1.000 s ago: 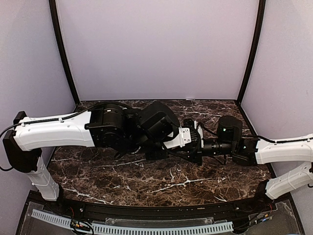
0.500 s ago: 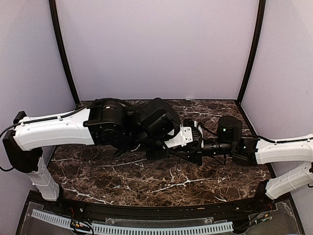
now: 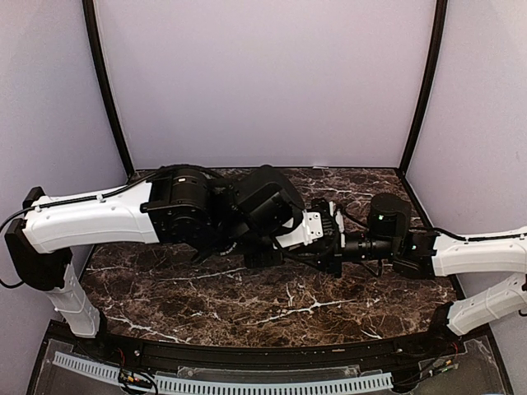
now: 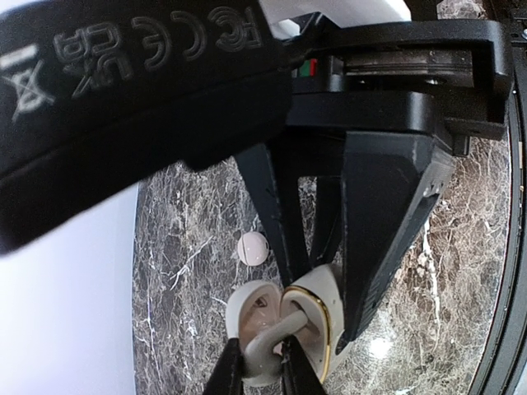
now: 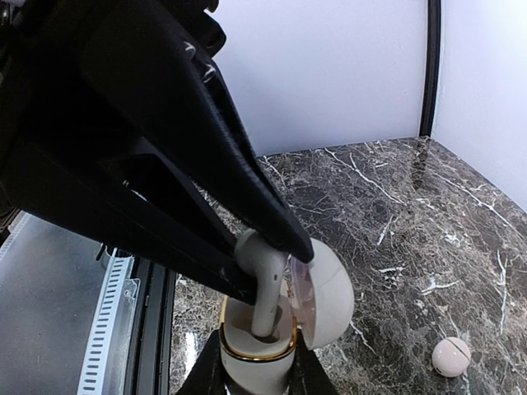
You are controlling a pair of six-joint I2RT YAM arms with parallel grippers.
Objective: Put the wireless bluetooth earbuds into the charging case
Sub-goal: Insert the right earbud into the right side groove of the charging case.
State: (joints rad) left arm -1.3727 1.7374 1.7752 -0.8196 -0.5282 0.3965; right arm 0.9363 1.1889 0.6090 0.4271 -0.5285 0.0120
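Our left claw (image 4: 262,374), pinching the earbud (image 4: 263,347), has barely moved — the stem now dips into the charging case (image 5: 325,300) clamped in our right claw (image 5: 257,369) — seating looks nearly done.

Both arms reach in from the sides and meet over the middle of the counter (image 3: 272,309), so I've got a solid bar across there with no way through. The left end effector (image 4: 262,372) and right end effector (image 5: 255,374) are jammed together around the charging case (image 5: 328,303), with an earbud (image 5: 262,284) filling its well. There's open marble along the near edge. A small round white piece (image 5: 451,355) lies near the case, apart from it.
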